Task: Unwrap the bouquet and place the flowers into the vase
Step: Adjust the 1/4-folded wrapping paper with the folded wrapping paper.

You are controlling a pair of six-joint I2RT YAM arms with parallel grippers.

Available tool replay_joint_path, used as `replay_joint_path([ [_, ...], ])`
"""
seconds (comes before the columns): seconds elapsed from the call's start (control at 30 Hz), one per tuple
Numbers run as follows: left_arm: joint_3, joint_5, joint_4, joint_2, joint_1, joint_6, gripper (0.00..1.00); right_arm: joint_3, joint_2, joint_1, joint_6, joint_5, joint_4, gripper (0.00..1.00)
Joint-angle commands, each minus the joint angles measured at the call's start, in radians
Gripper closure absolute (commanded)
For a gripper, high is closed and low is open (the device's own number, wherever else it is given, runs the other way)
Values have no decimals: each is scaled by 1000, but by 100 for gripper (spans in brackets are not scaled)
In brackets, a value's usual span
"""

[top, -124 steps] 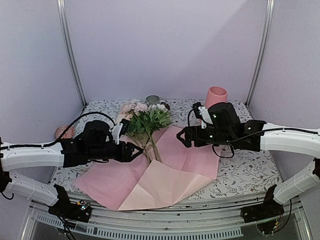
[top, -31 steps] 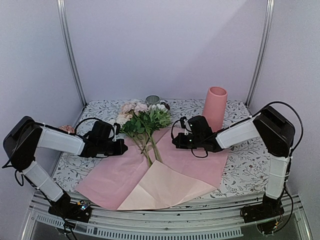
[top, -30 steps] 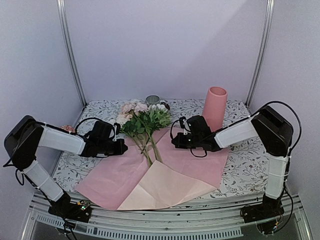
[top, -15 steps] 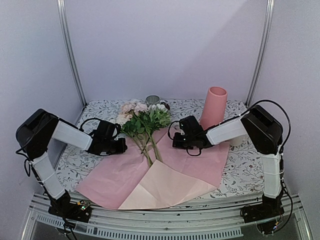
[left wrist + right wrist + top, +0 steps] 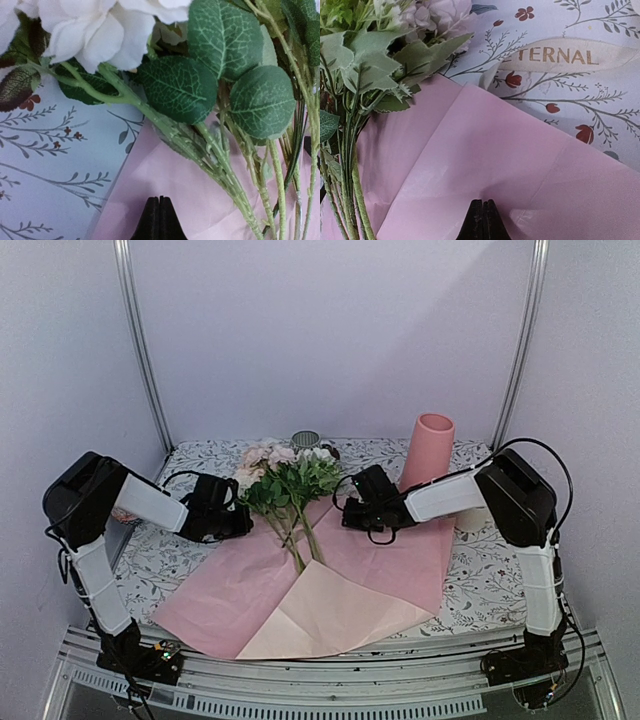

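Both arms have drawn in toward the flowers, which lie on the opened pink paper mid-desk. The left pincer and right pincer flank the stems, each clenched on nothing (the ribbon lies loose). Unwrapping looks finished; the vase holds no flowers yet.

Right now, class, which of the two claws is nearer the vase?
The right claw: it is over the paper on the vase's side of the flowers; the left claw is on their other side, farther off.
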Motion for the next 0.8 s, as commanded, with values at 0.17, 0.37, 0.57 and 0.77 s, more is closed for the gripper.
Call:
replay_joint_path([
  [0.17, 25, 11, -53, 59, 46, 22, 100, -143, -69, -47, 24, 39, -41, 98],
  [0.37, 44, 73, -47, 43, 58, 33, 100, -287, -215, -48, -45, 44, 8, 96],
  [0.57, 45, 147, -59, -65, 57, 51, 95, -399, -389, -49, -123, -7, 61, 91],
  [0.77, -29, 231, -89, -239, 37, 73, 82, -479, -483, -46, -182, -118, 117, 89],
])
